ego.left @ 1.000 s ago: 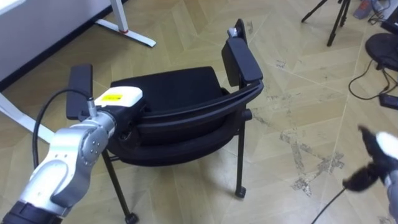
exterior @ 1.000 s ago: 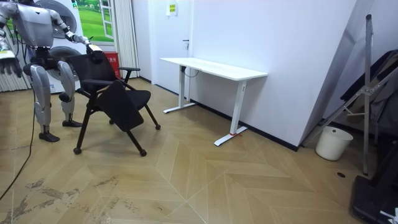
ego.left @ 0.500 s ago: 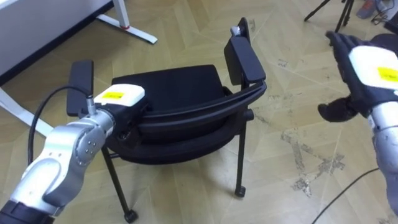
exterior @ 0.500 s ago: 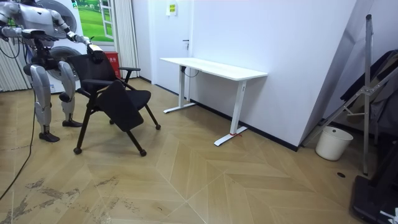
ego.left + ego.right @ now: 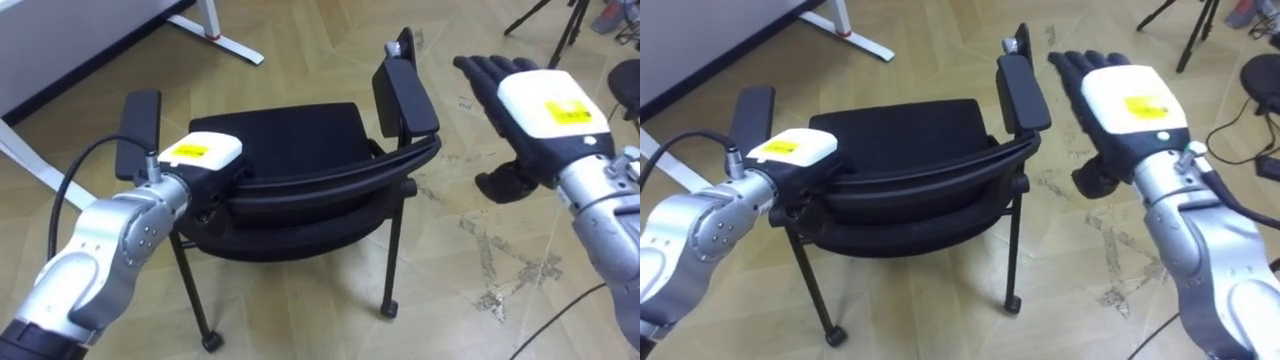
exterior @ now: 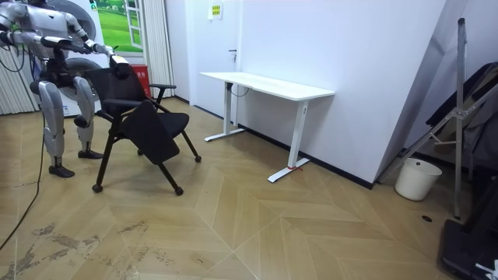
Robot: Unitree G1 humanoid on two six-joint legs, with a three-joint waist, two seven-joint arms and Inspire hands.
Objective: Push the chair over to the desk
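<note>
Standing on the herringbone wood floor (image 5: pixel 300 310), the black chair (image 5: pixel 280 135) is seen from behind and above in the left eye view: padded seat, two flat armrests and a curved top rail on thin black legs. The robot's left hand (image 5: pixel 203 160) lies on the rail's left end, back upward; it grasps the rail. The right hand (image 5: pixel 535 105) hovers in the air just beside the right armrest (image 5: pixel 403 95), released, flat and palm down, touching nothing.

From the room view, the chair (image 6: pixel 148 124) sits toward the floor's far left edge, close beside a white desk (image 6: pixel 268 85) along the wall. The robot stands upright behind it, left hand (image 6: pixel 117 61) at the top of the backrest.

The right eye view gives the same scene: left hand (image 5: pixel 790 150) on the rail, right hand (image 5: pixel 1120 100) spread beside the armrest.
</note>
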